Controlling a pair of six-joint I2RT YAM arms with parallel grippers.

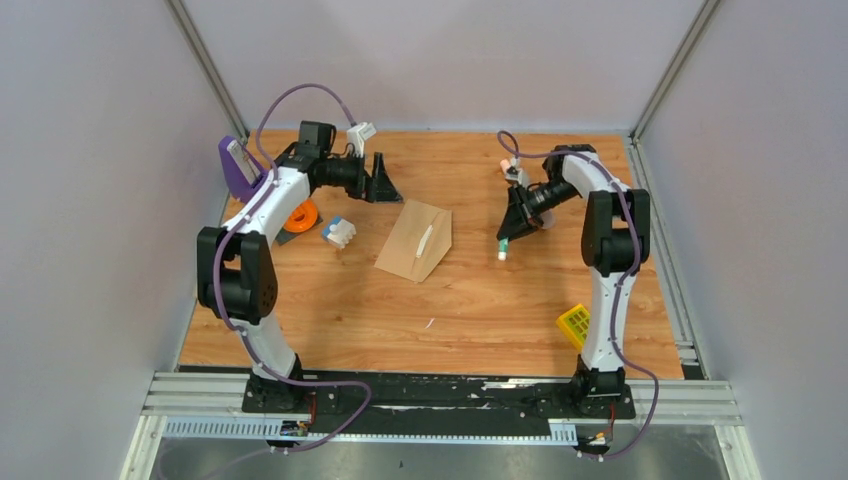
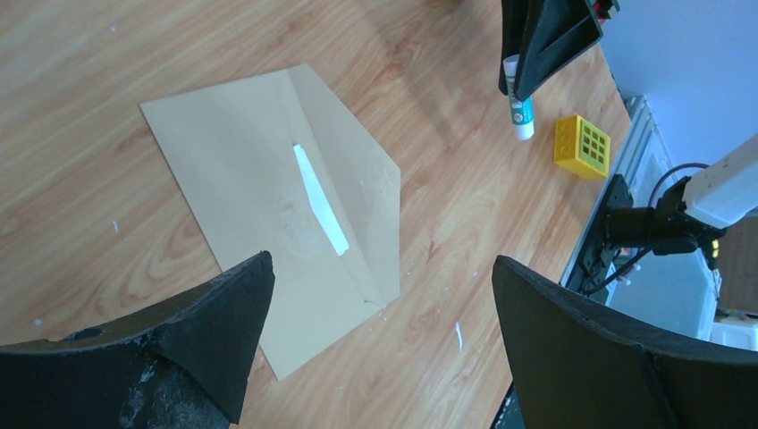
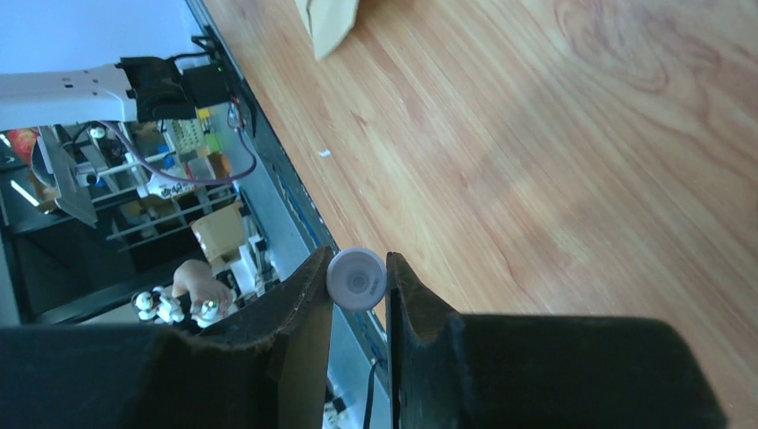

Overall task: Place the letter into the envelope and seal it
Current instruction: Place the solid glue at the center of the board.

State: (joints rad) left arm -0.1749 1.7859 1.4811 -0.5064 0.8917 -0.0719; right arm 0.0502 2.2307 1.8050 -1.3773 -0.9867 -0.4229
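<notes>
1. The left gripper (image 1: 385, 185) is hanging wide open over the table (image 1: 480, 310), holding nothing.
2. The envelope (image 1: 413, 240) is lying flat in the middle, showing a white strip (image 2: 320, 201).
3. The right gripper (image 1: 517, 222) is pinching a glue stick (image 3: 357, 278).

We log tan envelope (image 2: 259, 206), white strip (image 2: 320, 201), under black left gripper (image 2: 380, 277); white-teal glue stick (image 2: 521, 112) in black right gripper (image 3: 356, 266); wood-grain table (image 2: 107, 71).

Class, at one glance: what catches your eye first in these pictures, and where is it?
A tan kraft paper envelope lies flat mid-table with a white strip on it. To its right, the right gripper is clamped on a white glue stick, while the left gripper hangs wide open near the envelope's far left corner.
</notes>
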